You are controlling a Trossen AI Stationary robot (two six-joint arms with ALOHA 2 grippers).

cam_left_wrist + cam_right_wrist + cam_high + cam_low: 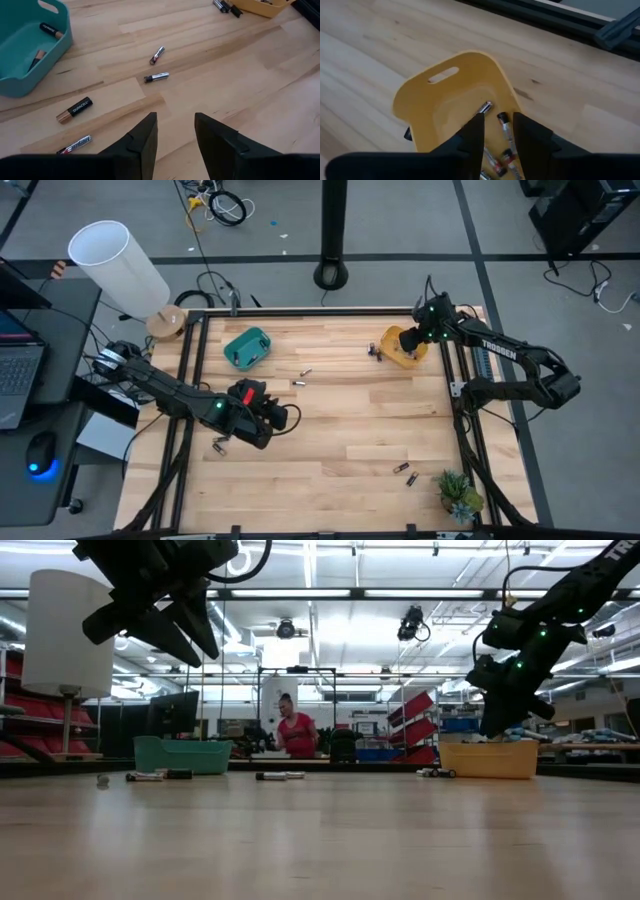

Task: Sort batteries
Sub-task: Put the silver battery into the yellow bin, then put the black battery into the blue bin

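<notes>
Several small batteries lie scattered on the wooden table: a dark Duracell one (74, 109), silvery ones (156, 77) (157, 55) (75, 144), and two near the right near corner (406, 473). My left gripper (175, 127) is open and hangs raised over the table's left middle (255, 410), touching nothing. The teal bin (247, 347) holds two batteries (50, 30). My right gripper (497, 125) is open, pointing down into the orange bin (445, 107), where several batteries (502, 125) lie; a silvery one (484, 107) rests just past one fingertip.
Two more batteries (375, 352) lie just outside the orange bin's left side. A white lamp (115, 260) stands off the far left corner and a small plant (458, 492) at the near right corner. Bare wood (340, 420) spreads across the table's middle. A person (297, 732) stands far behind.
</notes>
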